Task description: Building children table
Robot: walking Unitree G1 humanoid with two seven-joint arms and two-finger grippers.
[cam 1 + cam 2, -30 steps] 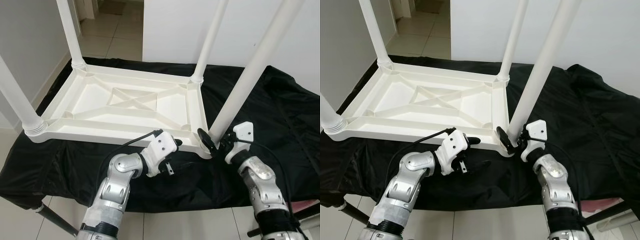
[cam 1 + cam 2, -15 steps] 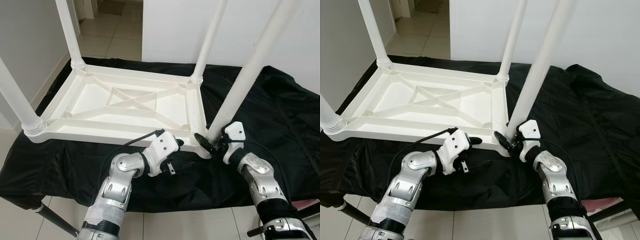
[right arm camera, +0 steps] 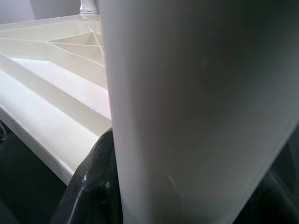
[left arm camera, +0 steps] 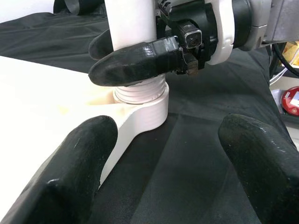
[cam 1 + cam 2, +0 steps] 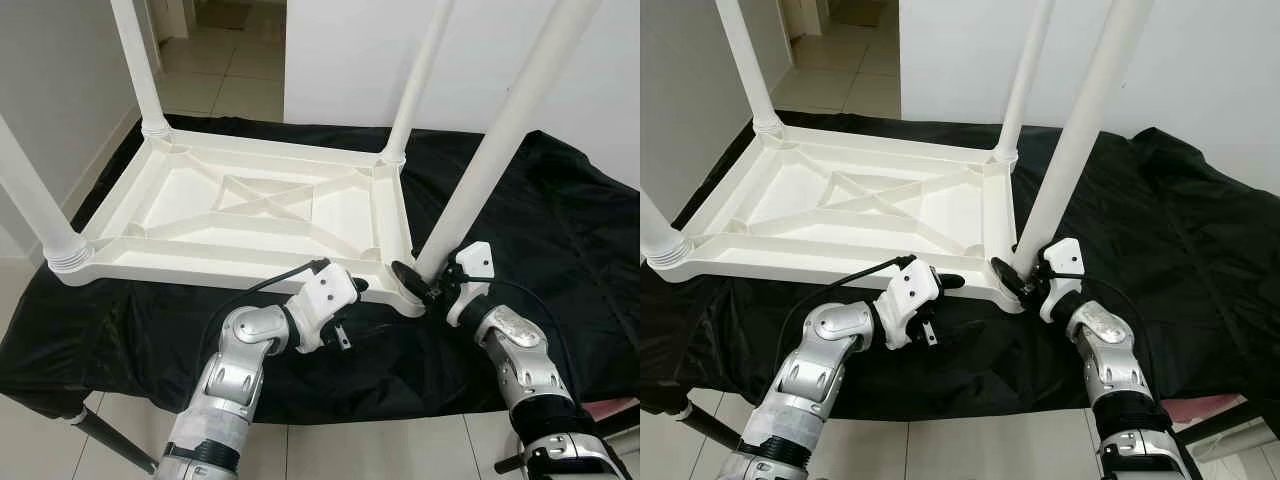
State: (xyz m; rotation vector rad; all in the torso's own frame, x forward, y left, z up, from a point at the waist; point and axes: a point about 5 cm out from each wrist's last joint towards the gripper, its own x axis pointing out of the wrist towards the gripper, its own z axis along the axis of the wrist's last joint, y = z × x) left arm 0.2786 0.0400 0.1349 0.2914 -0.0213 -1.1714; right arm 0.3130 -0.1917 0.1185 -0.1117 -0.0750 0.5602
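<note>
On the black cloth: white plastic children table [image 5: 250, 215] lying upside down, flat side down, four legs pointing up.
Near right corner: leg [image 5: 500, 150] standing in its round socket [image 4: 142, 105], leaning a little, maybe not all the way in.
Right gripper [image 5: 420, 285]: clenched around that leg, low down, just above the socket.
Left gripper [image 5: 355, 290]: fingers [image 4: 79, 158] spread wide, holding nothing, just beside the table edge near the same corner.
Other three legs: in their corners and upright.
How it will handle, as a guess: light, hollow, stiff plastic; smooth and a bit slippery, so likely to turn or slide in a loose hold.
Where to hold: low on the leg, close to the socket, for a firm push or twist.
Steadying: open fingers best pressed on the table rim by the corner, to stop a slide on the slick cloth.
Risk: tall leg tipping if held up high.
</note>
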